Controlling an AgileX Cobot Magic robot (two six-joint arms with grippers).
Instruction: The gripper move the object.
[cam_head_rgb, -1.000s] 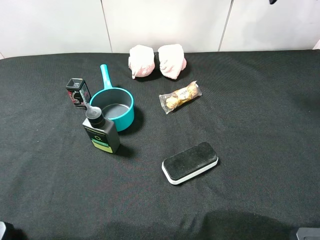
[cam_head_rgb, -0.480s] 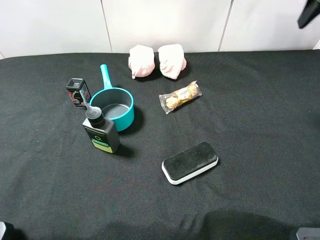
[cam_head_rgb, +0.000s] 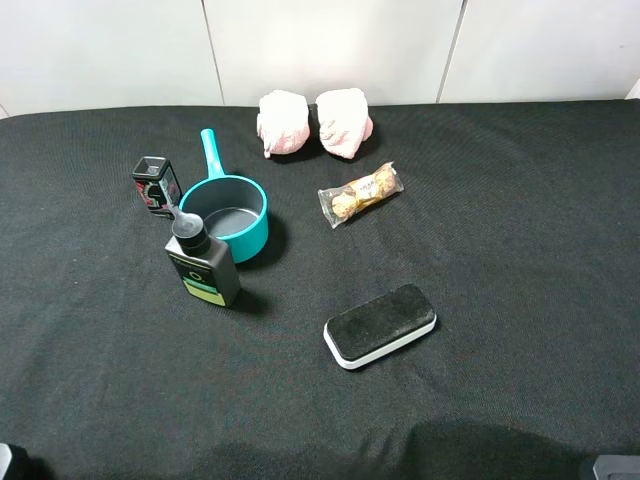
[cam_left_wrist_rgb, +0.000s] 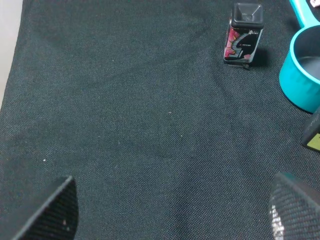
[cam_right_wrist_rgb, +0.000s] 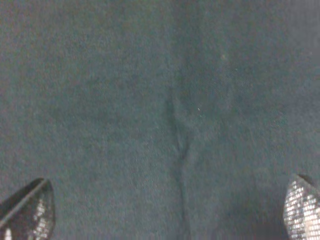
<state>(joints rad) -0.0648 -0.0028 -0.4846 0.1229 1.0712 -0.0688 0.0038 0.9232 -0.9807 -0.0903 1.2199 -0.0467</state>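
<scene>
Your left end effector (cam_left_wrist_rgb: 170, 212) and right end effector (cam_right_wrist_rgb: 167, 210) both hang wide apart, empty, over the black-clothed table (cam_head_rgb: 520, 250). The dark grey rectangular bottle (cam_head_rgb: 203, 265) stands upright beside the teal saucepan (cam_head_rgb: 228, 212).

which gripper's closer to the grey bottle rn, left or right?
Left. The left gripper has the bottle at the edge of its wrist view, beside the teal pot. The right gripper sees only bare black cloth, bottle nowhere in view.
</scene>
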